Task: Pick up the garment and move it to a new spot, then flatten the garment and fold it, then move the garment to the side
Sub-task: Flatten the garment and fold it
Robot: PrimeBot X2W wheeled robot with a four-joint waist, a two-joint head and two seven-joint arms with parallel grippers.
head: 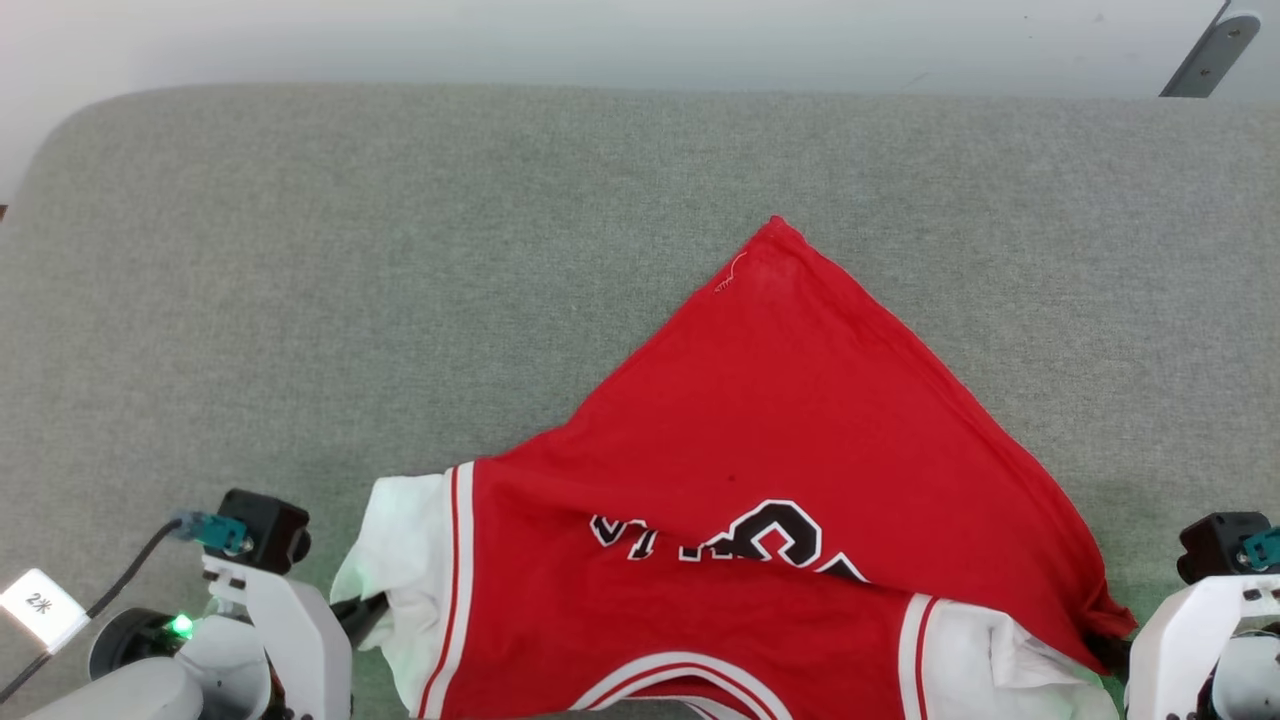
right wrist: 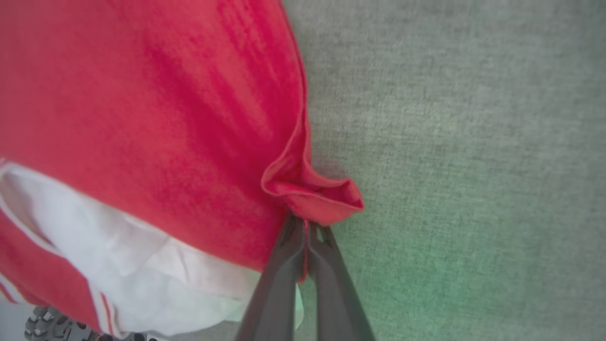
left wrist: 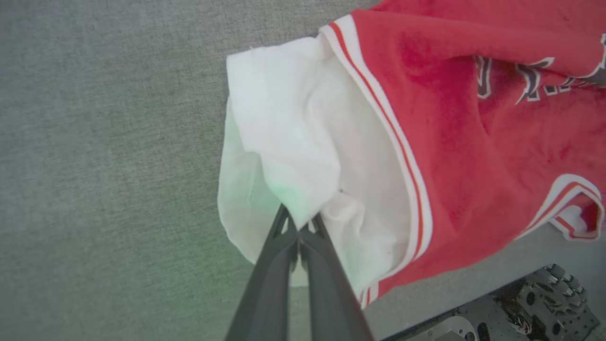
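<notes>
The garment (head: 780, 450), a red jersey with white sleeves and black white-edged lettering, lies on the grey table with its hem folded toward me, one corner pointing to the far side. My left gripper (head: 372, 606) is shut on the white sleeve (left wrist: 293, 142); in the left wrist view my left gripper (left wrist: 299, 226) pinches that sleeve's lower edge. At the lower right my right gripper (head: 1108, 648) is shut on a red hem corner (right wrist: 322, 199). In the right wrist view my right gripper (right wrist: 305, 223) clamps that bunched corner, with the other white sleeve (right wrist: 142, 265) beneath the red cloth.
Grey felt-like table top (head: 400, 250) spreads wide to the left and far side of the jersey. A pale wall runs beyond the far edge, with a grey bracket (head: 1205, 55) at the upper right. A cable with a white tag (head: 38, 605) hangs by my left arm.
</notes>
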